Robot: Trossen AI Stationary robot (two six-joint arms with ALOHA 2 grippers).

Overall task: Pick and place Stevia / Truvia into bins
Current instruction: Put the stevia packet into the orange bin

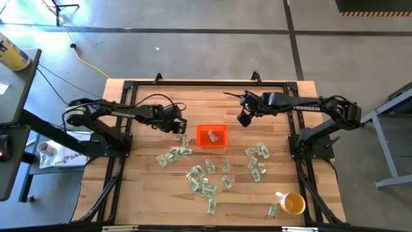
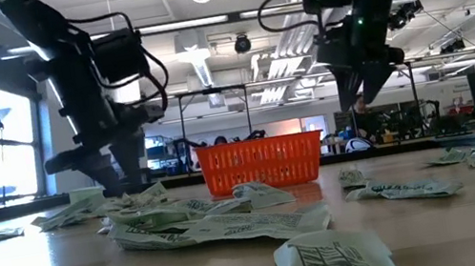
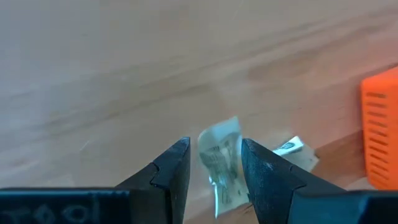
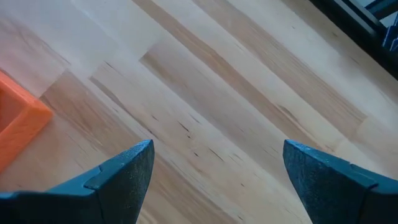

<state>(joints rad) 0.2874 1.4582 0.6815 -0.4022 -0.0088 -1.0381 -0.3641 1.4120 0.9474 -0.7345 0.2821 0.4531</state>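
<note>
left wrist view: left gripper has its fingers pinched on a sweetener packet, so pick looks done, carry phase. next move needs a short swing over the orange bin w/ clearance over its wall, then release. high view adds what wrist cam can't: right gripper spread wide, empty, hovering just past the bin; loose packets scattered nearer the table's front.
</note>
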